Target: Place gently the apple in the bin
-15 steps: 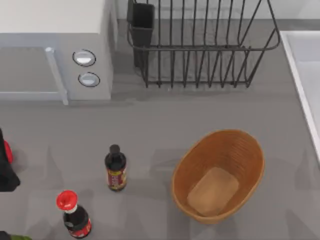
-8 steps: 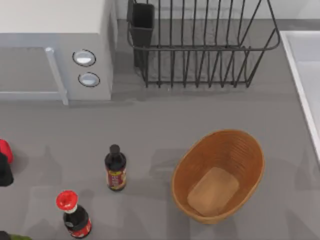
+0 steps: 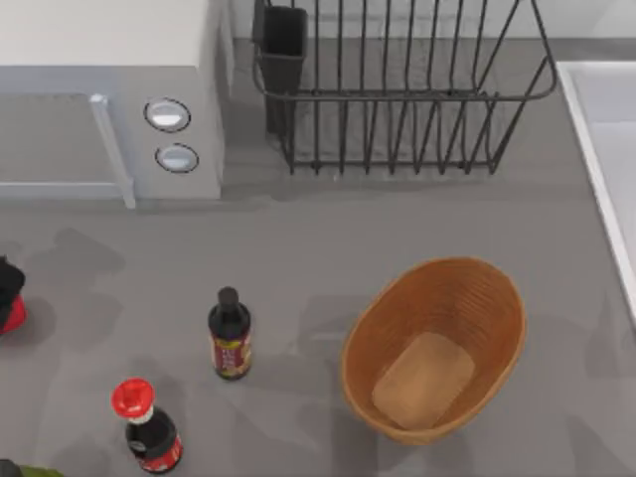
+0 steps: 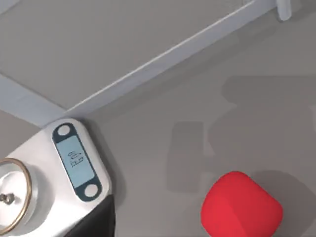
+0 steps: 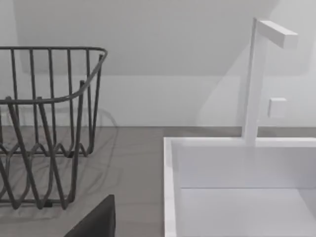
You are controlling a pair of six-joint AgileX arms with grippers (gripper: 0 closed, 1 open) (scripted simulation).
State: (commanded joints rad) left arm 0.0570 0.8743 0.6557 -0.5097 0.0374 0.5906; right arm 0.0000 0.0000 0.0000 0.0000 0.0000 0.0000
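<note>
With the apple (image 3: 12,316) on the table at the far left edge, well apart from the basket (image 3: 434,348), the left gripper (image 3: 6,280), its finger spread unclear, should centre over it before squeezing softly.

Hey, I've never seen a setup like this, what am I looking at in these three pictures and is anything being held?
This is a simulated two-armed AgileX robot at a kitchen counter. The top view looks straight down: a wicker bin, two sauce bottles, a microwave and a wire dish rack. At the left edge, the left gripper sits over the red apple. The left wrist view, from that arm's camera, shows the apple resting on the counter beside a kitchen scale. The right wrist view faces the rack and a sink. Nothing looks held.
</note>
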